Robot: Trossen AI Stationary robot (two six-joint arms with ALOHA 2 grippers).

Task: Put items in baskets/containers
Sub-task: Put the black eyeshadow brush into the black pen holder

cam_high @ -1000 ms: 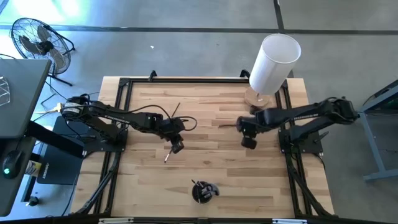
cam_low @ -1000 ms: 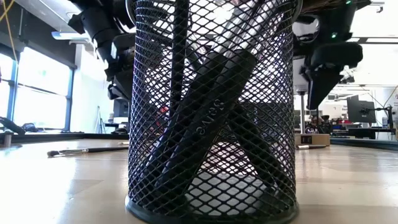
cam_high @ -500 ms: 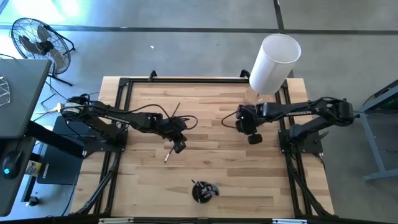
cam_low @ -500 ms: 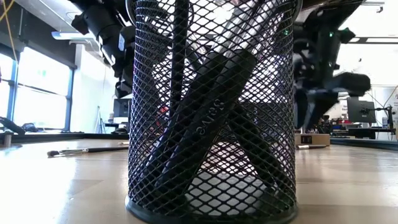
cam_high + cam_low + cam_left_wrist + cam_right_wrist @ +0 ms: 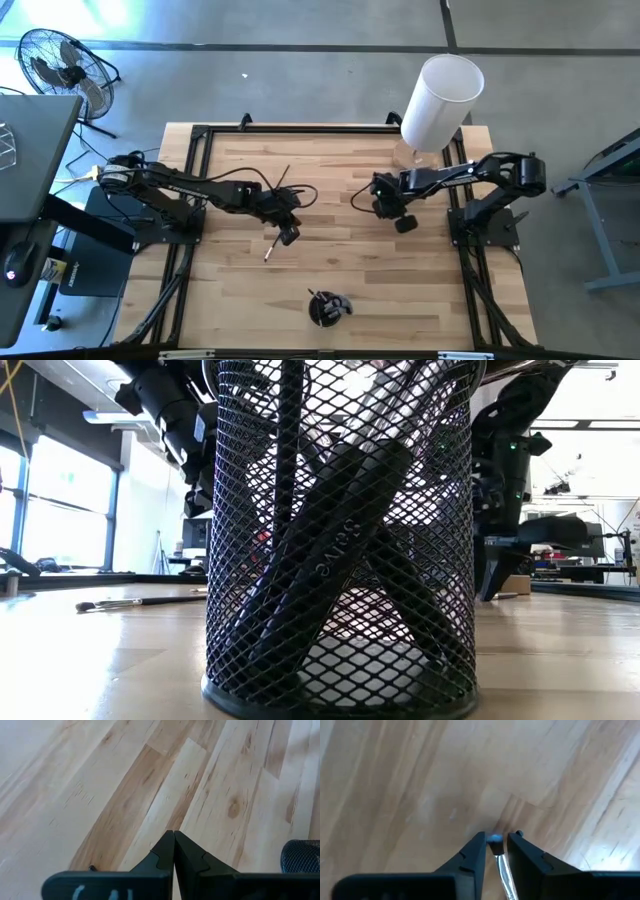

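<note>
The black mesh cup (image 5: 328,308) stands near the table's near edge and fills the low view (image 5: 340,530), with several dark brushes leaning inside it. One brush (image 5: 270,250) lies flat on the table just near-left of my left gripper (image 5: 287,236); the low view shows this brush (image 5: 140,602) too. My left gripper (image 5: 174,845) is shut over bare wood, holding nothing. My right gripper (image 5: 404,223) is right of centre, low over the table, closing on a thin silvery brush (image 5: 497,851). My right gripper (image 5: 497,836) has a thin brush between its two fingers. The brush's bluish end (image 5: 495,839) sits level with the fingertips, and its silvery shaft (image 5: 503,870) runs back along the fingers. The fingers point down at the table; the brush is not yet lifted.
A tall white cylinder (image 5: 440,100) leans on a round wooden base at the far right corner. A black frame (image 5: 200,135) runs around the tabletop. A thin dark line (image 5: 283,178), brush or cable, lies beyond the left gripper. Bare wood spreads across the middle.
My right gripper has gone down toward the table, and its arm has folded back, the wrist swinging toward the table's left. My left gripper has stayed where it was, and the cup and the loose brush have not moved.
</note>
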